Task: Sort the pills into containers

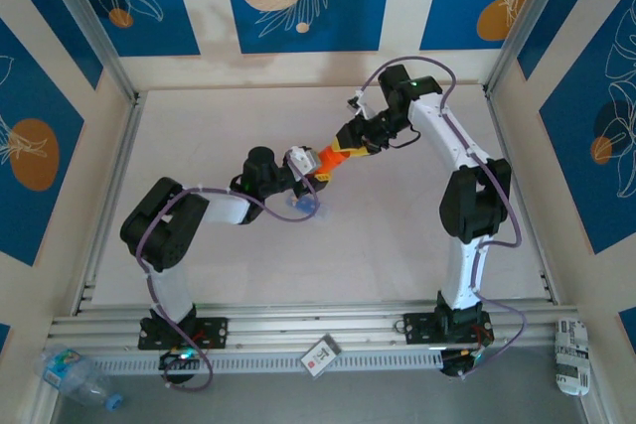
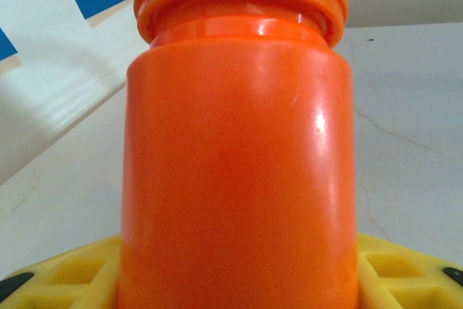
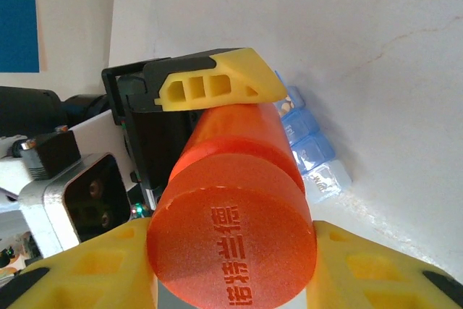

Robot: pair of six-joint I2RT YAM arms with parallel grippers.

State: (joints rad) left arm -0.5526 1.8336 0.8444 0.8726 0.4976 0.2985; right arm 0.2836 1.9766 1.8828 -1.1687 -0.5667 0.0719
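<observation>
Two grips on glossy orange cylindrical bottle (image 2: 239, 142): left pincer (image 2: 239, 274), right pincer (image 3: 231, 267); translucent blue containers (image 3: 311, 146) seemingly beneath.

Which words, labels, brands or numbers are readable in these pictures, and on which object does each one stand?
"诺特兰德": raised characters on the round end face of the orange bottle, seen in the right wrist view.
White card on the near rail: it has dark print, too small to read.
White packet at the near right corner: markings too blurred to read.
</observation>
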